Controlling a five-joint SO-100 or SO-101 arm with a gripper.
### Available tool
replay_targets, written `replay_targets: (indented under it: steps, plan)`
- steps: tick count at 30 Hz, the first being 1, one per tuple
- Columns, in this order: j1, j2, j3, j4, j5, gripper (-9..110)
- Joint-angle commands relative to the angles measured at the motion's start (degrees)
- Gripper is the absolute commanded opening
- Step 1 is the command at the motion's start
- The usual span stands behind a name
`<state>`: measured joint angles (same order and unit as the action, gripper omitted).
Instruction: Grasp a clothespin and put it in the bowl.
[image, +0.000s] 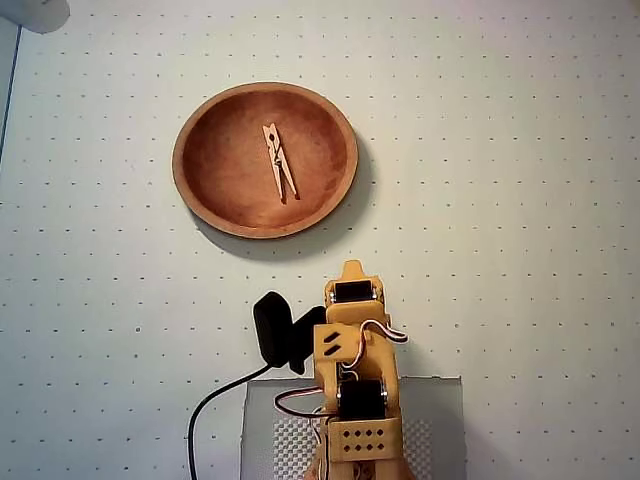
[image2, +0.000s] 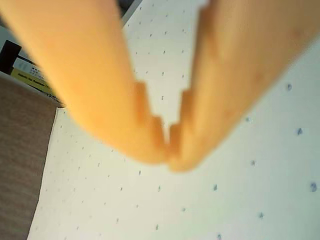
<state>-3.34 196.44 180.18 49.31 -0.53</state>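
In the overhead view a pale wooden clothespin (image: 279, 160) lies inside the reddish-brown wooden bowl (image: 200, 195), near its middle, pointing roughly up and down. The orange arm is folded back at the bottom of that view, well below the bowl. The wrist view shows my gripper (image2: 168, 149) close up and blurred, its two orange fingers (image2: 100, 85) meeting at the tips with nothing between them. Neither bowl nor clothespin appears in the wrist view.
A white dotted mat (image: 500, 200) covers the table. The arm's base stands on a perforated grey plate (image: 440, 420) at the bottom, with a black cable (image: 200, 430) trailing left. A brown surface (image2: 20, 160) borders the mat's left edge in the wrist view.
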Motion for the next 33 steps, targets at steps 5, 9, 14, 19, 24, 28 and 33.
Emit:
replay_targets:
  steps: [5, 9, 14, 19, 24, 28, 33]
  plan:
    - [0.26, 0.79, -1.23, 4.83, 0.53, -3]
    - [0.26, 0.79, -1.23, 7.47, 0.53, -3]
    - [0.26, 0.79, -1.23, 7.73, 0.53, -3]
    - [0.26, 0.79, -1.23, 7.73, 0.53, -3]
    - [0.18, 0.79, -1.32, 7.73, 0.62, -3]
    - [0.18, 0.70, -1.32, 7.73, 0.62, -3]
    - [0.18, 0.70, -1.32, 7.73, 0.62, -3]
